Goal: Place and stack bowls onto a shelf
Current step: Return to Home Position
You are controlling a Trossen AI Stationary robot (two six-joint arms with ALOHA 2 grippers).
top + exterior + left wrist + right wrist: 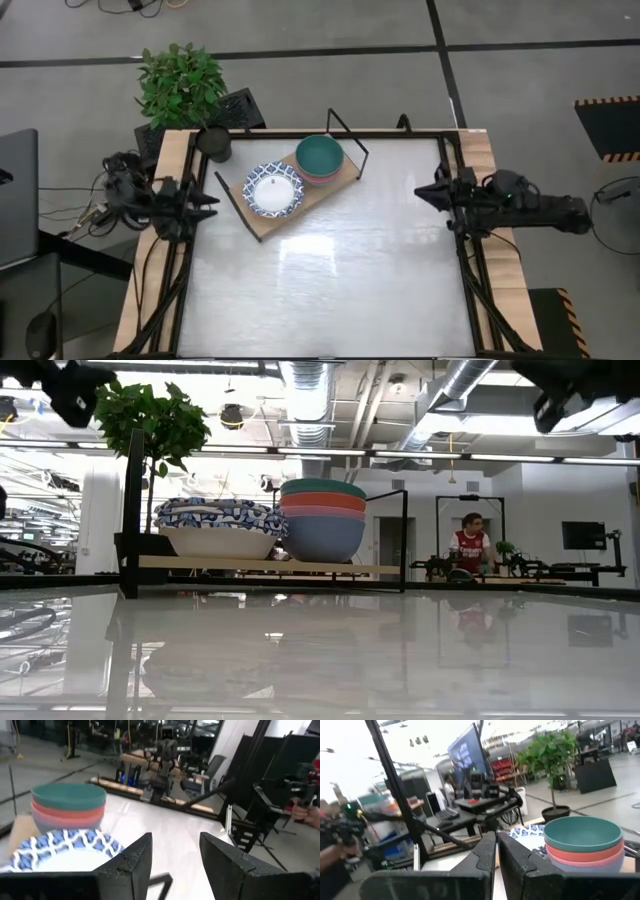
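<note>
Patterned bowls (274,190) and plain bowls (320,157) sit nested in two stacks side by side on the shelf (257,223), saving room. Left gripper (207,207) is parted and empty at the table's left edge. Right gripper (424,192) is nearly closed and empty at the right edge. Stacking is judged complete.

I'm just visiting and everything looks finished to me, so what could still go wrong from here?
1. The plain-bowl stack is four high on the shelf, which stands on thin wire legs; a bump might topple it.
2. The left gripper sits close to the shelf's end by the patterned bowls; a careless swing could clip it. The right gripper rests well clear on the opposite side.
</note>
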